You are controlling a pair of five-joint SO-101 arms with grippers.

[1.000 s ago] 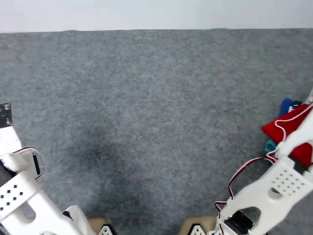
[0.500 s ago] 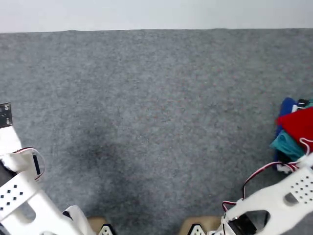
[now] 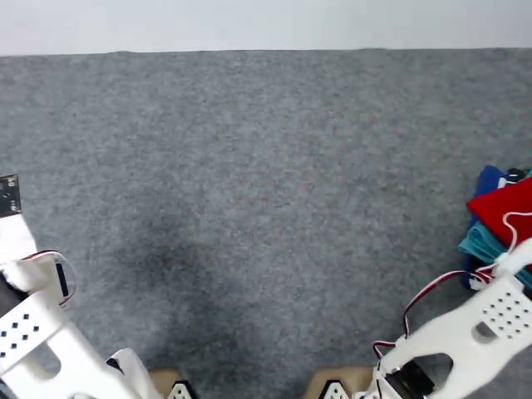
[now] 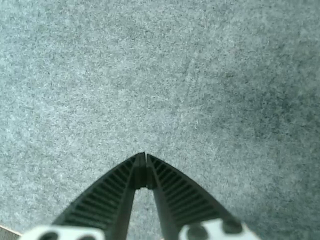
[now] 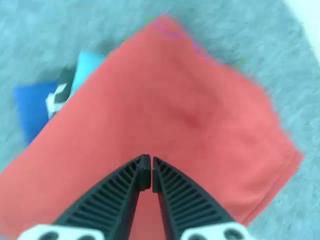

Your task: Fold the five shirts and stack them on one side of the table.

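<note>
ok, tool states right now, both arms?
Left tool: closed, empty.
Right tool: closed, nothing gripped, over the red shirt.

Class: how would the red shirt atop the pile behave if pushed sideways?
Soft cloth, the red shirt would probably bunch up, not slide stiffly. Lying flat on the teal shirt, it likely won't roll but may drag it.

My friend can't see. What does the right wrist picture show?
A folded red shirt lies on top of a pile, with the right gripper shut over it. A blue shirt and a teal shirt peek out from under it, on the grey table.
</note>
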